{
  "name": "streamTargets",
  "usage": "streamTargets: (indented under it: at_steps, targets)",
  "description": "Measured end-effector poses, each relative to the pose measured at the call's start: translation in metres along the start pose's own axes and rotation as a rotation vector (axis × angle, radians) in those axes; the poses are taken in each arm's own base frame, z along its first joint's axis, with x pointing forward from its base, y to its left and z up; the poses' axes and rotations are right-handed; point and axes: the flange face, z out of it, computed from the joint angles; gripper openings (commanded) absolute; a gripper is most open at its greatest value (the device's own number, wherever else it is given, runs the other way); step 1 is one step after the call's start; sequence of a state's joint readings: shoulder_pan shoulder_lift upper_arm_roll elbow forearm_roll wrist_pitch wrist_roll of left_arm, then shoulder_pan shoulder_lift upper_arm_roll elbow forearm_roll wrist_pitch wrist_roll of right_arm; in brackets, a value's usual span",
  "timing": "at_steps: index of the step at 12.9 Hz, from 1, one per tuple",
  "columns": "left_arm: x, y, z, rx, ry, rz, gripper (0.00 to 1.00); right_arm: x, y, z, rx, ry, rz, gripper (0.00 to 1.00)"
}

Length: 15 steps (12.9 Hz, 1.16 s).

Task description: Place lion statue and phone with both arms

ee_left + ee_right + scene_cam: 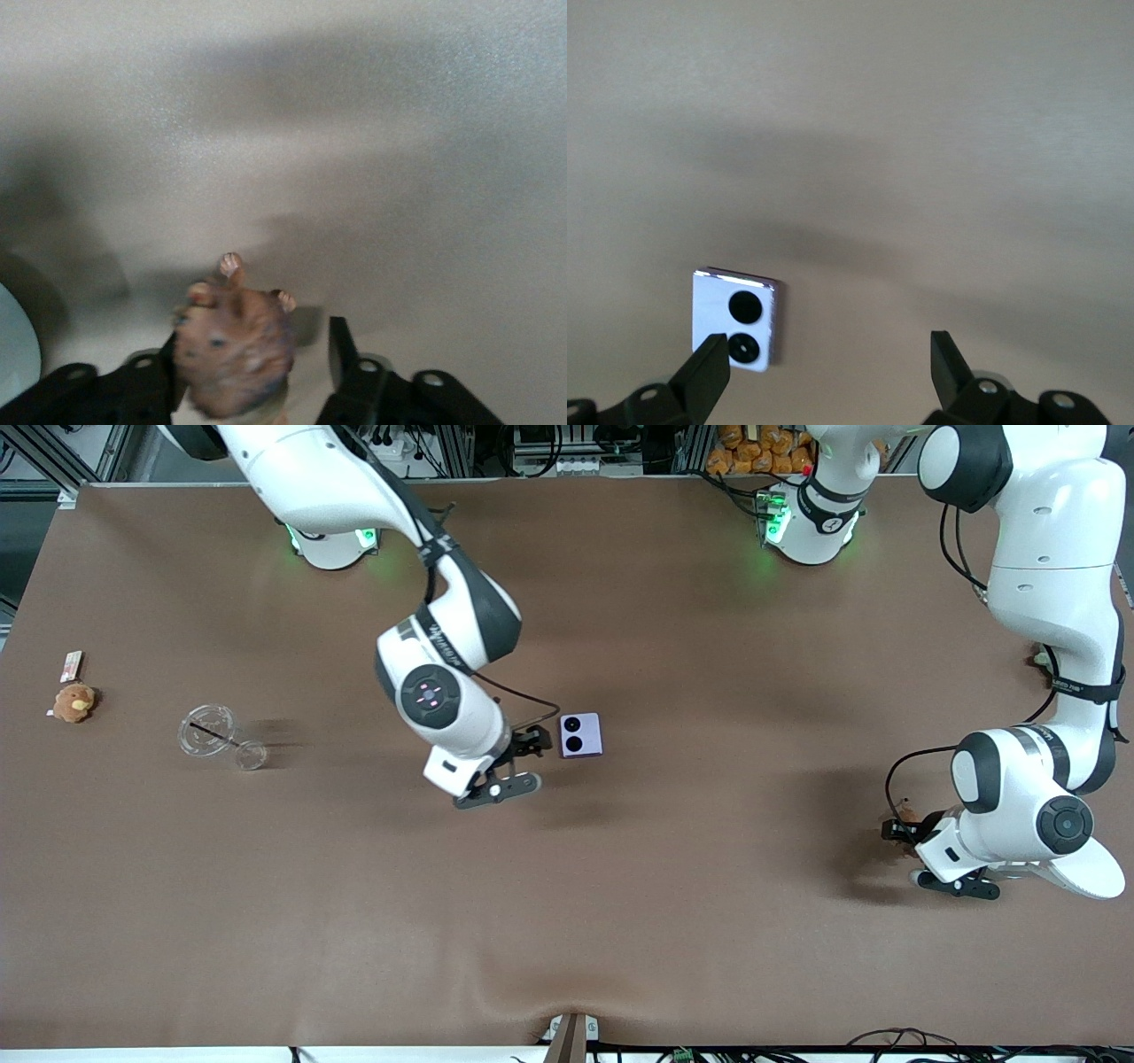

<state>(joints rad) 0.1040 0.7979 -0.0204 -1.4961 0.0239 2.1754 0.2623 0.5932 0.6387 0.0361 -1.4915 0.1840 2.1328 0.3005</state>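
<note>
- Table (673, 921): a bare brown sheet; the phone lies flat near its middle, and the lion statue is toward the left arm's end.
- Right gripper (524, 760): hovers well above the table beside the phone (580, 735), fingers spread and empty. In its wrist view the phone (735, 319) sits off by one finger (707, 372), not between the pair.
- Left gripper (905, 850): low at the table, fingers apart around the lion statue (235, 350), not visibly clamping.
- Judgement: placing looks finished or nearly so; next, the left arm should lift away and the right should grasp the phone.
- Clear glassware (213, 735) and a tan plush toy (74, 702) lie toward the right arm's end.
</note>
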Motion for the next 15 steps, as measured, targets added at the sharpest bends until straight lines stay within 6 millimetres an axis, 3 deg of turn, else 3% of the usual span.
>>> streamTargets:
  at_steps: [7, 10, 13, 15]
  targets:
    - [0.007, 0.011, -0.012, 0.005, 0.022, 0.017, 1.0, -0.023, -0.045, 0.071, -0.006, 0.007, -0.002, 1.0]
    - [0.005, 0.015, -0.042, 0.018, 0.05, 0.021, 1.0, -0.032, -0.059, 0.098, -0.01, 0.008, -0.003, 1.0]
    - [-0.003, 0.017, -0.069, 0.025, 0.045, 0.017, 1.0, -0.035, -0.064, 0.107, -0.01, 0.012, 0.016, 1.0]
    - [-0.007, 0.032, -0.096, 0.051, 0.031, 0.002, 1.0, -0.039, -0.07, 0.116, -0.008, 0.018, 0.013, 1.0]
